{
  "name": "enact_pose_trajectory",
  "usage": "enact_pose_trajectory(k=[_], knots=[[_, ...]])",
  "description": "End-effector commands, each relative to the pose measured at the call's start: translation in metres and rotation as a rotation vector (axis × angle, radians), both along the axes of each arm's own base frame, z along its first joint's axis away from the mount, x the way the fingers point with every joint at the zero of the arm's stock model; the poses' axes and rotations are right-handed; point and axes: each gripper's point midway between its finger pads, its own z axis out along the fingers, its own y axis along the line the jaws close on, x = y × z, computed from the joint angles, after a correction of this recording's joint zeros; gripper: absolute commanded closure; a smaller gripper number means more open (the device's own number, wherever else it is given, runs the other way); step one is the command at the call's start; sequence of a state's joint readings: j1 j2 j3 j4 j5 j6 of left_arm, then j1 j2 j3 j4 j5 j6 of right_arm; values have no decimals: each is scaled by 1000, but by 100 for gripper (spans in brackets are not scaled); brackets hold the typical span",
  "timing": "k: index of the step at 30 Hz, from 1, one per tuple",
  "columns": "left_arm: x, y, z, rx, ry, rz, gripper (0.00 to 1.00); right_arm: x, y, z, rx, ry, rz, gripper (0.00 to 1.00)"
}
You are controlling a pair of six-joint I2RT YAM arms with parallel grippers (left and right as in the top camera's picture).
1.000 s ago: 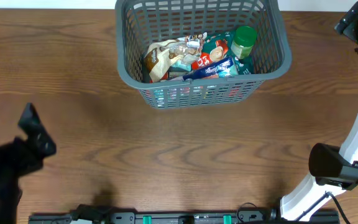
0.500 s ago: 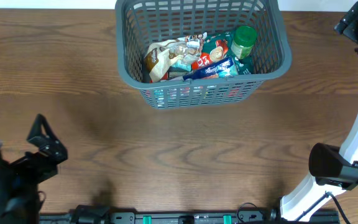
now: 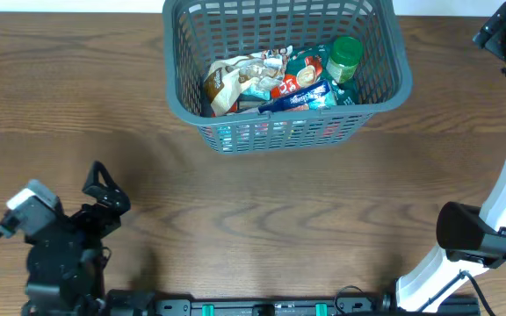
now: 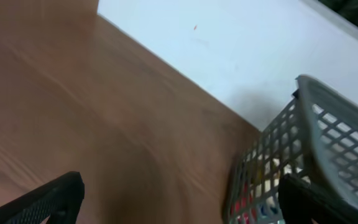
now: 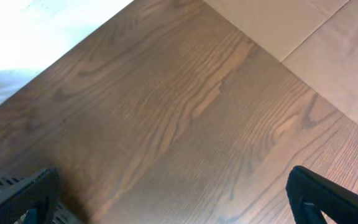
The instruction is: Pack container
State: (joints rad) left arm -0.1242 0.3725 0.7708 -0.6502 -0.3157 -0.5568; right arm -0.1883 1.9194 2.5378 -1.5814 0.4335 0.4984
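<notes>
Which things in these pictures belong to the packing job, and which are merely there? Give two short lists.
Part of the job:
- container
- snack packets inside it
- green-lidded jar inside it
- left pincer, open and empty
- right pincer, open and empty

Merely there:
- wooden table
- black rail at the table's near edge

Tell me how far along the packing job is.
Done: the grey basket holds several snack packets and a green-lidded jar. In hand: nothing; the left gripper and right gripper stand open and empty, away from it. Left: no loose item shows on the table, so packing looks finished.
</notes>
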Motion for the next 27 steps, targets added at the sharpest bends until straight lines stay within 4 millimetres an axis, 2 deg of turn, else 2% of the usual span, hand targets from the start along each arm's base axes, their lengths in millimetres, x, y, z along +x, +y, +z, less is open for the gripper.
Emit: enact_pose_trajectory(k=[1, 6, 27], knots=[[-1, -2, -21, -69, 0, 10, 1, -3, -2, 5, 0, -19, -22, 1], [-2, -2, -48, -122, 2, 29, 1, -3, -2, 5, 0, -19, -22, 1], [0, -14, -105, -172, -16, -41, 1, -3, -2, 5, 0, -19, -22, 1]])
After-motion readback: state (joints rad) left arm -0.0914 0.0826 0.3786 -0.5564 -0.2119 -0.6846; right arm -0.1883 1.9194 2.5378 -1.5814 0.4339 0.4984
